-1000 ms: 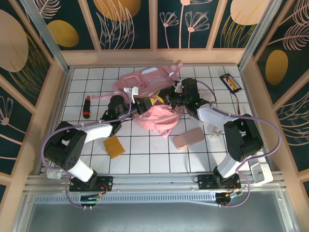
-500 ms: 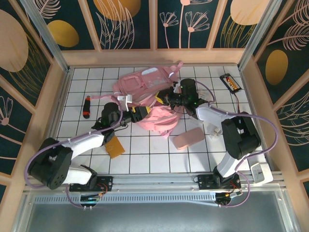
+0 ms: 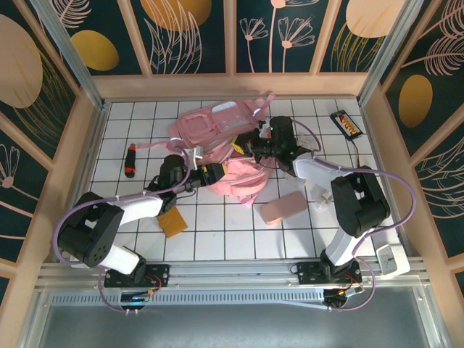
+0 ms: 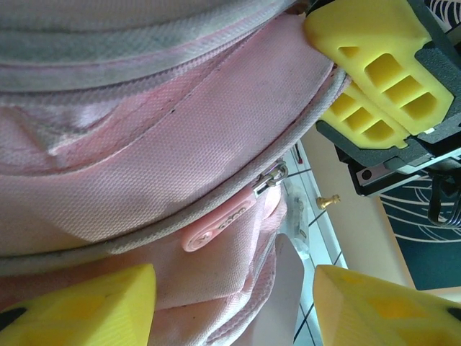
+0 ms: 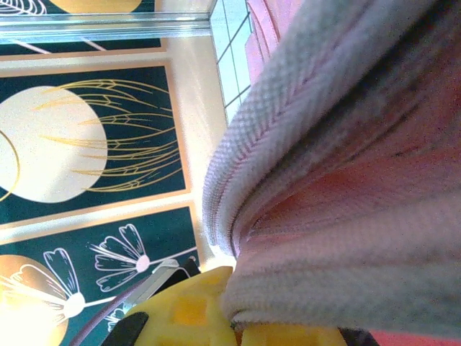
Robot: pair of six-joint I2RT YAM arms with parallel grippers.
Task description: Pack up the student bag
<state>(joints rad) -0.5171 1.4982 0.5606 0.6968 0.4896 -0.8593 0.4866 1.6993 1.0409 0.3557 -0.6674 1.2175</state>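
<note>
The student bag (image 3: 221, 138), a large soft pink backpack, lies slumped at the middle of the table. My right gripper (image 3: 248, 149) is shut on the bag's grey zip edge (image 5: 288, 238), with the cloth pinched between its yellow fingers (image 5: 194, 310). From the left, my left gripper (image 3: 214, 172) stands open against the bag's near side. Its yellow fingertips (image 4: 79, 303) are wide apart, and pink fabric and a pink zip pull (image 4: 216, 227) lie just ahead of them. The right gripper (image 4: 338, 76) shows at the upper right of the left wrist view, clamped on the edge.
A red and black marker (image 3: 130, 161) lies at the left. A brown flat pad (image 3: 172, 220) sits near the left arm. A small flat pink case (image 3: 283, 207) lies at the near right, and a small black and orange device (image 3: 346, 123) at the far right. Wooden walls surround the table.
My left gripper has opened and slid a little nearer and to the left along the bag. The right gripper keeps its hold on the bag's edge.
</note>
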